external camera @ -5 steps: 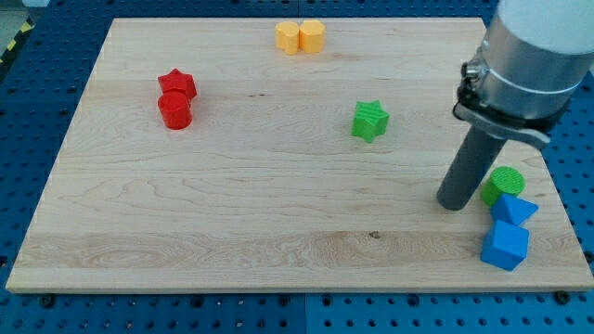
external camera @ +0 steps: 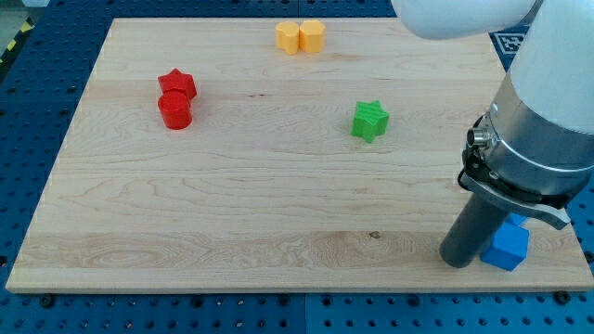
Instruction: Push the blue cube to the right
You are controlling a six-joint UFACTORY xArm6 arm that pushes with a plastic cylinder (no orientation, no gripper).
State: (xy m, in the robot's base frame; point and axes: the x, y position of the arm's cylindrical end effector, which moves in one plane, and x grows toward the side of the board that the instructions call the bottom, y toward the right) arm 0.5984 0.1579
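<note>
Resting on the wooden board [external camera: 278,186] at the lower right of the frame, my tip [external camera: 458,262] sits just to the left of the blue cube [external camera: 508,247], close against its left face; whether the two touch cannot be told from this view.

1. End tool: I carry no pincer. My arm ends in a straight dark rod, so no wide, narrow or holding state applies.
2. Task object: the blue cube lies near the lower right corner of the board, close to the bottom edge. My rod covers only a sliver at its left edge.
3. Other blocks:
- A green star [external camera: 370,120] lies right of the board's centre, well apart from my tip.
- A red star [external camera: 176,83] and a red cylinder [external camera: 174,111] sit together at the upper left, the star directly above the cylinder and touching it.
- Two yellow blocks [external camera: 300,37] stand side by side at the top edge, touching; their exact shapes are hard to make out.
4. Surroundings: a blue perforated table [external camera: 37,111] frames the board on all sides.
</note>
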